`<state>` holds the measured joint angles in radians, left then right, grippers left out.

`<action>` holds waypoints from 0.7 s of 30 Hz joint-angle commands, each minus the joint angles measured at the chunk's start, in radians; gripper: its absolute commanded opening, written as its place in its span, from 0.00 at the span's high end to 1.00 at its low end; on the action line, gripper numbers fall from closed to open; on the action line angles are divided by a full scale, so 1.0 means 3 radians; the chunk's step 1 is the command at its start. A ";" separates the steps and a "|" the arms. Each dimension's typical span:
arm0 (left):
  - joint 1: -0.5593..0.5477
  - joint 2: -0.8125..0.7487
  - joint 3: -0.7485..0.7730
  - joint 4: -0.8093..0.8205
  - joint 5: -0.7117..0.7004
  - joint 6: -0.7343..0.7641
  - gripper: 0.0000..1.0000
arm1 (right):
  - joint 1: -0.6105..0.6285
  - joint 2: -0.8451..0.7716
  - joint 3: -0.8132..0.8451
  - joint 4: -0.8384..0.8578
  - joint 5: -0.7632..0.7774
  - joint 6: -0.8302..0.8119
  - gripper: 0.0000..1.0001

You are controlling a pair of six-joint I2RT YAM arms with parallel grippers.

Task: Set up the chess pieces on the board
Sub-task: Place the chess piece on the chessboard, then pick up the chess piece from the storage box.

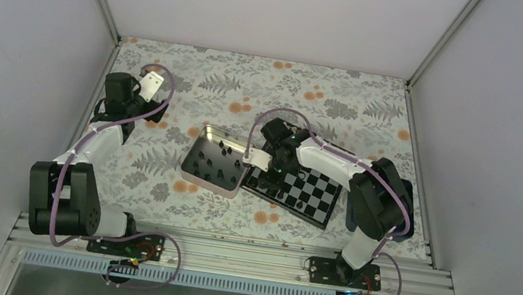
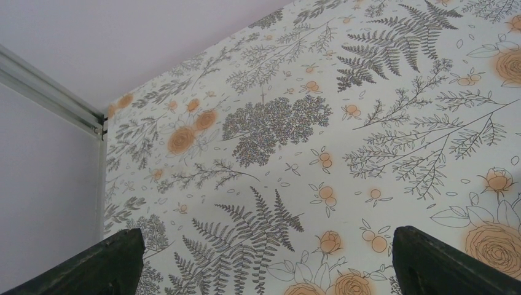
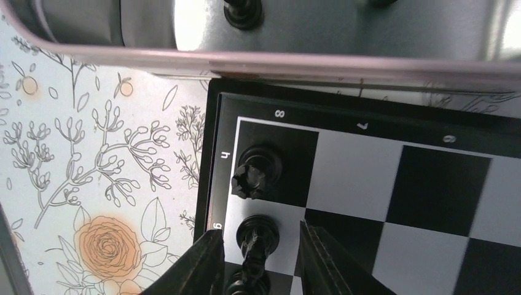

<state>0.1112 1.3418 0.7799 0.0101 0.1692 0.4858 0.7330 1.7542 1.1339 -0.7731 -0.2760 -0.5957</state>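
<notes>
The board [image 1: 313, 192] lies right of centre, and its corner [image 3: 368, 178] fills the right wrist view. A black chess piece [image 3: 257, 173] stands on the dark corner square. A second black piece [image 3: 258, 235] stands on the white square beside it, between the fingers of my right gripper [image 3: 259, 233]. The jaws are open, with a gap on each side of that piece. A third piece [image 3: 249, 286] shows at the bottom edge. My right gripper [image 1: 271, 166] hovers over the board's left edge. My left gripper [image 1: 151, 83] is open at the far left, holding nothing [image 2: 265, 232].
A silver metal tin [image 1: 215, 158] holding several black pieces [image 1: 221, 151] touches the board's left side. Its rim [image 3: 258, 61] runs across the top of the right wrist view. Enclosure walls and a metal rail bound the floral tablecloth [image 1: 163, 173].
</notes>
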 commanded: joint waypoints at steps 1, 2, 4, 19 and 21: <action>0.0018 0.0033 0.0023 0.0057 0.0023 0.0022 0.00 | 0.0022 -0.0194 0.0205 -0.0081 -0.0013 0.0005 0.65; 0.0018 0.0032 0.0023 0.0059 0.0017 0.0022 0.00 | 0.0023 -0.0213 0.0254 -0.0086 0.0007 0.0009 0.63; 0.0018 0.0025 0.0019 0.0058 0.0018 0.0022 0.00 | 0.0024 -0.0235 0.0387 -0.0068 0.0045 0.0014 0.58; 0.0018 -0.0022 -0.0009 0.0087 0.0000 0.0032 0.00 | 0.0309 0.0828 0.1523 -0.0108 0.0339 -0.0067 0.56; 0.0018 -0.0037 -0.0021 0.0094 -0.0005 0.0037 0.00 | 0.0331 0.0919 0.1542 -0.0115 0.0432 -0.0058 0.56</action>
<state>0.1112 1.3418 0.7795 0.0128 0.1688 0.4862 0.8127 1.9755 1.5723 -0.7670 -0.2123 -0.6006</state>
